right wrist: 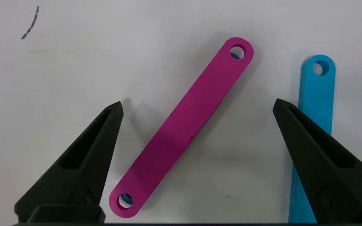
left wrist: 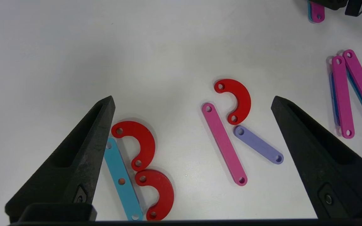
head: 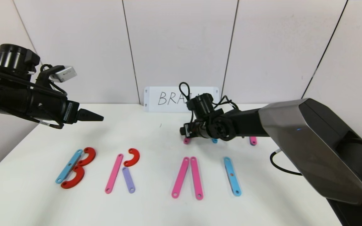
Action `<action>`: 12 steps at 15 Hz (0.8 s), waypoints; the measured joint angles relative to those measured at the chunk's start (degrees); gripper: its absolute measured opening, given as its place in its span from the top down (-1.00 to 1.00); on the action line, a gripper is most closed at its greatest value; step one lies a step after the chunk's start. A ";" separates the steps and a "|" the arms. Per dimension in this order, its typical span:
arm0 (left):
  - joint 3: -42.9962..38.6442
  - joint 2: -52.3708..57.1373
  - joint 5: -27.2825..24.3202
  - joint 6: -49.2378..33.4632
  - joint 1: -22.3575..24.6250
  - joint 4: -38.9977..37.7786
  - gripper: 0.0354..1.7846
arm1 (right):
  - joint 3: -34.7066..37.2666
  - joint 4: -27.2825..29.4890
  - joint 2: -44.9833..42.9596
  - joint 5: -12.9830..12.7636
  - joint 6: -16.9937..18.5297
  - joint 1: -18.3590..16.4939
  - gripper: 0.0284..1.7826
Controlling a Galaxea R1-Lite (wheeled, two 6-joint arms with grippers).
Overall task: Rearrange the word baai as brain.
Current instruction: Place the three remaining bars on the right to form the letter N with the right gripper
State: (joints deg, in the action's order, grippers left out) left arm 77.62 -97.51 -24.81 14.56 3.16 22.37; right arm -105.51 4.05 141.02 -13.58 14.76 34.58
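Our right claw (right wrist: 196, 122) hangs low over a spare pink strip (right wrist: 181, 128), its tips spread wide on either side of the strip and touching nothing. We judge the step in hand to be picking this strip up, probably for the N or the crossbar of the A. To do it well we should drop straight down until the tips meet the tabletop (head: 156, 131), centre on the strip's middle, and close across its narrow width. It lies flat and thin, so a shallow grip may slide off. A light-blue strip (right wrist: 316, 94) lies just beside one tip, and we should keep clear of it.

Our left claw (left wrist: 193, 103) hangs spread and empty above the B (head: 75, 168).

The white card (head: 168, 99) marked BRAIN stands at the back wall. The built word lies in a row well in front of it: the B, a light-blue strip with two red curves; the R (head: 123, 171) of a pink strip, a red curve and a purple strip; two pink strips (head: 187, 177) meeting like an A without a crossbar; and one light-blue strip as the I (head: 232, 176). The spare strips lie between the card and this row.
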 joint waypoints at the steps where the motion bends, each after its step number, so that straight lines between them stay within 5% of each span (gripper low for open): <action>1: 0.00 -0.06 0.00 0.02 0.00 0.00 -0.95 | 0.00 0.00 0.16 0.00 -0.02 0.02 -0.73; 8: 0.00 -0.30 -0.02 0.05 -0.02 0.00 -0.95 | -1.11 -0.06 1.21 0.02 1.06 0.09 0.54; 12: -0.02 -0.30 0.00 0.05 -0.02 0.04 -0.95 | -1.51 0.05 1.38 0.02 1.24 0.20 0.69</action>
State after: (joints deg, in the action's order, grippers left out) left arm 77.59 -97.82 -24.81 14.60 3.13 22.41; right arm -107.02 4.10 142.40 -13.56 16.01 34.78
